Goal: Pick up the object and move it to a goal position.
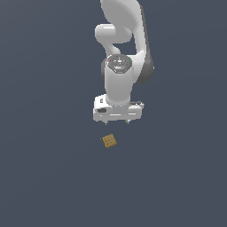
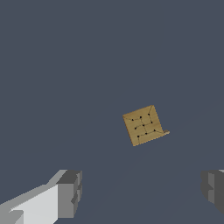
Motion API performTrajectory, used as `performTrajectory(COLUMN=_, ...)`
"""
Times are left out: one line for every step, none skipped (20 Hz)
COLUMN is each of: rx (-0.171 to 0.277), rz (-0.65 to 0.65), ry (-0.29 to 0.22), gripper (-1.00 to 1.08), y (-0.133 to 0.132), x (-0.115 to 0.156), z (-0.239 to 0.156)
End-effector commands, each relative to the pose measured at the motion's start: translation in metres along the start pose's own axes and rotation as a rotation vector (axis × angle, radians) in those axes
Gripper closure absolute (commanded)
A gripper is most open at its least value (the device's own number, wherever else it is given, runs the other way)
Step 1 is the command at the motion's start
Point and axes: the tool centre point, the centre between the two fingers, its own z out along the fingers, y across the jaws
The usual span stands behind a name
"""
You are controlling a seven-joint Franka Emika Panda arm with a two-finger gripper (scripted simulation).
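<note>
The object (image 1: 109, 141) is a small, flat, square tan-brown board with a darker grid on its top face, lying on the dark grey floor. My gripper (image 1: 117, 121) hangs on the white arm above and slightly behind it, apart from it. In the wrist view the board (image 2: 143, 125) lies ahead of the gap between the fingers. My gripper (image 2: 142, 192) is open there: one grey fingertip (image 2: 70, 192) and the other (image 2: 213, 189) stand wide apart with nothing between them.
A plain dark grey floor (image 1: 48, 177) stretches around the board. The white arm (image 1: 122, 53) rises behind the gripper toward the top of the exterior view.
</note>
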Motion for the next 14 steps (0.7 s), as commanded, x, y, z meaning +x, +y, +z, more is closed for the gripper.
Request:
performTrajectory(rx=0.0, rz=0.0, ry=0.0, gripper=-0.92, y=0.0, x=0.0, z=0.0)
performTrajectory(rx=0.0, rz=0.001, ry=0.001, gripper=-0.92, y=0.0, x=0.0, z=0.0)
performTrajectory(rx=0.0, rz=0.003, ry=0.003, gripper=-0.92, y=0.001, x=0.001, z=-0.001)
performTrajectory(rx=0.0, rz=0.006, ry=0.006, gripper=-0.92, y=0.002, x=0.002, z=-0.003)
performTrajectory(rx=-0.001, rz=0.01, ry=0.011, gripper=-0.92, y=0.004, x=0.003, z=-0.005)
performTrajectory(rx=-0.001, rz=0.016, ry=0.017, gripper=-0.92, y=0.006, x=0.005, z=-0.007)
performTrajectory(rx=-0.002, rz=0.023, ry=0.025, gripper=-0.92, y=0.009, x=0.006, z=-0.01)
performTrajectory(rx=-0.002, rz=0.029, ry=0.031, gripper=-0.92, y=0.012, x=0.008, z=-0.013)
performTrajectory(rx=-0.002, rz=0.035, ry=0.037, gripper=-0.92, y=0.014, x=0.01, z=-0.015)
performTrajectory(rx=-0.002, rz=0.039, ry=0.041, gripper=-0.92, y=0.015, x=0.01, z=-0.017)
performTrajectory(rx=-0.003, rz=0.042, ry=0.043, gripper=-0.92, y=0.016, x=0.011, z=-0.017)
performTrajectory(rx=-0.003, rz=0.044, ry=0.044, gripper=-0.92, y=0.017, x=0.011, z=-0.018)
performTrajectory(rx=-0.003, rz=0.044, ry=0.044, gripper=-0.92, y=0.016, x=0.011, z=-0.018)
performTrajectory(rx=-0.002, rz=0.042, ry=0.042, gripper=-0.92, y=0.016, x=0.011, z=-0.017)
